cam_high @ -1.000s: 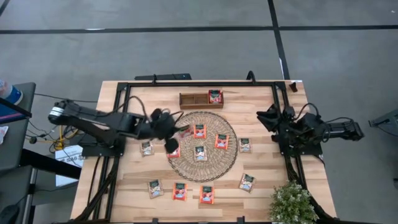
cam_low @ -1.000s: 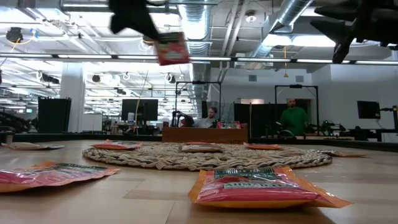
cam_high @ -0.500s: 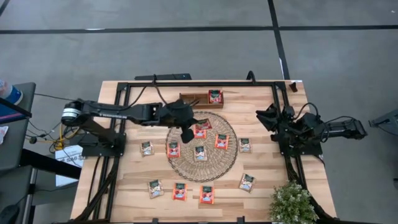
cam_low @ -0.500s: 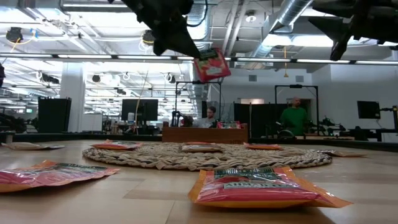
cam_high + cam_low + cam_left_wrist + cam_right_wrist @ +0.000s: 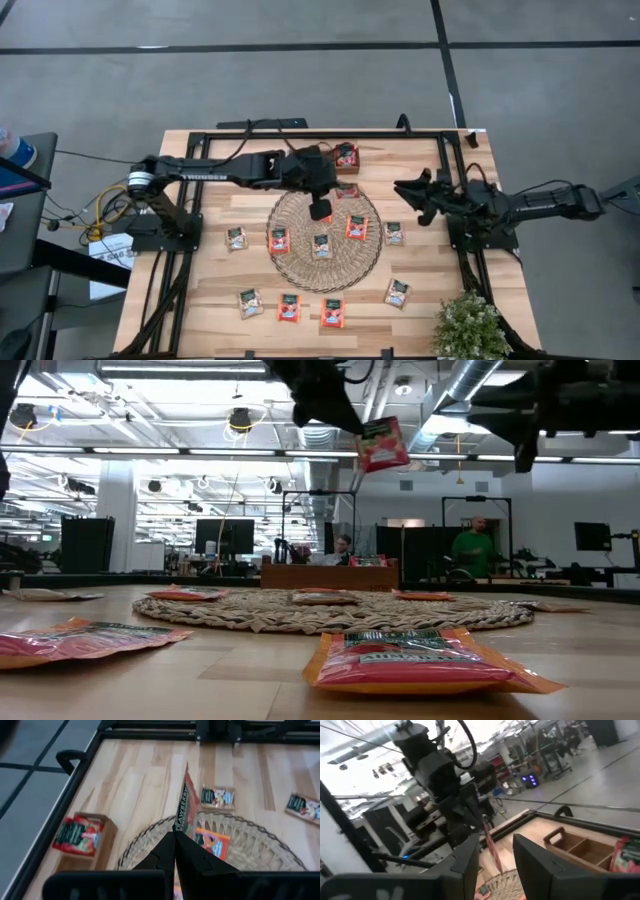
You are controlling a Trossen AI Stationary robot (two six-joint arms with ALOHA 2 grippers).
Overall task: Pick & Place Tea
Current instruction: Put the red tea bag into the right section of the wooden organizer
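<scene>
My left gripper [image 5: 333, 188] is shut on a red tea sachet [image 5: 383, 443] high over the far part of the round woven mat [image 5: 322, 250], close to the brown wooden tray [image 5: 310, 160]. One red sachet [image 5: 346, 155] lies in the tray's right compartment. Several more sachets lie flat on the mat and on the table around it. My right gripper [image 5: 408, 190] hangs open above the table's right side and holds nothing; its wrist view looks across at the left arm. My left gripper pinches the red sachet's near edge [image 5: 179, 832] between its two fingers. The fingers slant down toward the table's right side. The sachet sticks out beyond the fingertips [image 5: 348, 420], stands on edge and tilted, and is lifted clear of the mat.
A black frame [image 5: 300, 134] runs along the table's edges. A potted plant [image 5: 470, 325] stands at the near right corner. Loose sachets [image 5: 290, 306] lie in a row near the front edge. People stand in the room beyond the far edge.
My left gripper has carried the red sachet from the mat's left side toward the far edge and the right, up to the tray, rolling its wrist so that the sachet now stands on edge. My right arm has reached out toward the table's middle.
</scene>
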